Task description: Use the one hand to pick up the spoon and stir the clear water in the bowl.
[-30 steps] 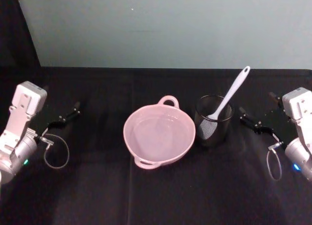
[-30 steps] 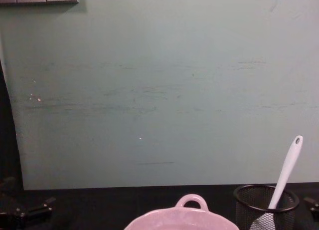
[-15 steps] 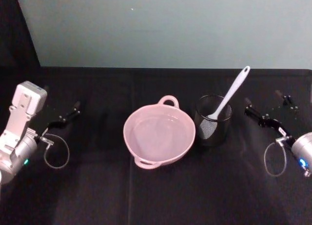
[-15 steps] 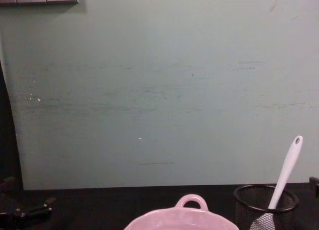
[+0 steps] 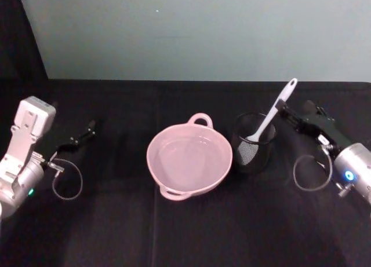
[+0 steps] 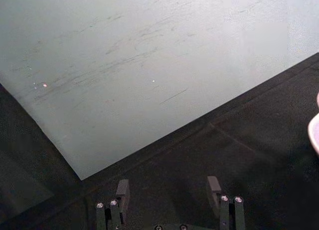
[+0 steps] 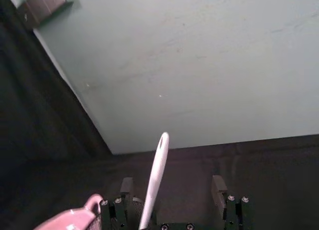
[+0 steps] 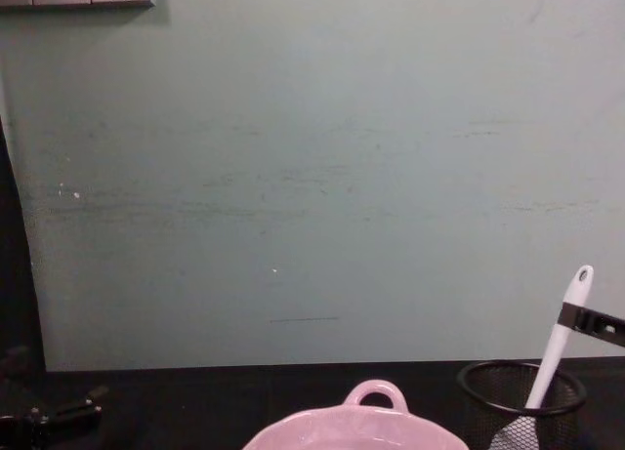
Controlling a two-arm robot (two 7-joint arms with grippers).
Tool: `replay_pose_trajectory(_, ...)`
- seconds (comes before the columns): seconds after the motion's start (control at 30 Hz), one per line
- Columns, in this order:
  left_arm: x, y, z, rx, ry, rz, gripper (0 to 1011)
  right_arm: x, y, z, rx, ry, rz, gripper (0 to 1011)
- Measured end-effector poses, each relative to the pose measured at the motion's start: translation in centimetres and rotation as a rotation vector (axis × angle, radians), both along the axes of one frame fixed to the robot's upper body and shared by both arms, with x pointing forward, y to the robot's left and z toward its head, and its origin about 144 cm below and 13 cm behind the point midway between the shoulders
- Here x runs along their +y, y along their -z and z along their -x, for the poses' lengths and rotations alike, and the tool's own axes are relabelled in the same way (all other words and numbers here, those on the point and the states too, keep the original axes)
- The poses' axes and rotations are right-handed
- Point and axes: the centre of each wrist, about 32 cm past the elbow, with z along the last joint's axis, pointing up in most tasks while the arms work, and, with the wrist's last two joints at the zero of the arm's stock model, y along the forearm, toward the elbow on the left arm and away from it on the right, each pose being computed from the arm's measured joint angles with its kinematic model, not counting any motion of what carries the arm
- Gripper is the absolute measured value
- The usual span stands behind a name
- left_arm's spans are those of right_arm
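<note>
- The left end effector (image 6: 168, 190) sits parked low over the near left part of the black counter (image 5: 174, 232). Its fingers are spread wide with nothing between them.
- The pink bowl (image 5: 152, 163) stands mid-counter, one loop handle towards the robot and one away. The clear water (image 5: 188, 160) shows only as a faint sheen inside.
- Just to the bowl's right stands a black mesh cup (image 5: 258, 157). The spoon (image 5: 272, 117) stands in it, blade down, with its handle leaning up and to the right past the rim.
- The right end effector (image 7: 172, 185) is up at the handle's upper part with its fingers wide. The handle stands in the gap, nearer one finger than the other, and I cannot tell that either touches it.
- The step in hand looks like the grasp. It would go best by centring the handle in the gap, then closing below the hole at its end, where the shaft is straight.
- The lift should follow the handle's lean until the blade clears the rim. A sideways pull could drag or tip the light cup.
- After that, carry the spoon left over the bowl and lower only the blade. Stir slowly, away from the wall of the bowl, so no water slops out.
- Behind everything rises the pale green wall (image 5: 203, 35).
</note>
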Motion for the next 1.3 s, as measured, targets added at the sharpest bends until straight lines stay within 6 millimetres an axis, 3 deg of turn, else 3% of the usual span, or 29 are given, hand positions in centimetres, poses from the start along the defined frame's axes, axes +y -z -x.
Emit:
replay_pose_trajectory(0.37,0.0,0.0,0.0,0.0,0.0,0.0,1011,1.2,0.7,-3.3,0.08,-0.027,-0.306,1002)
replay_pose_trajectory(0.57,0.0,0.0,0.0,0.0,0.0,0.0,1011,1.4,0.7,-4.1,0.098,-0.034,-0.352,1002)
replay_pose_trajectory(0.7,0.0,0.0,0.0,0.0,0.0,0.0,1011,1.5,0.6,-4.4,0.107,-0.041,-0.358,951)
replay_pose_trajectory(1.3,0.0,0.0,0.0,0.0,0.0,0.0,1011,1.3,-0.5,-4.1,0.085,-0.036,-0.32,418)
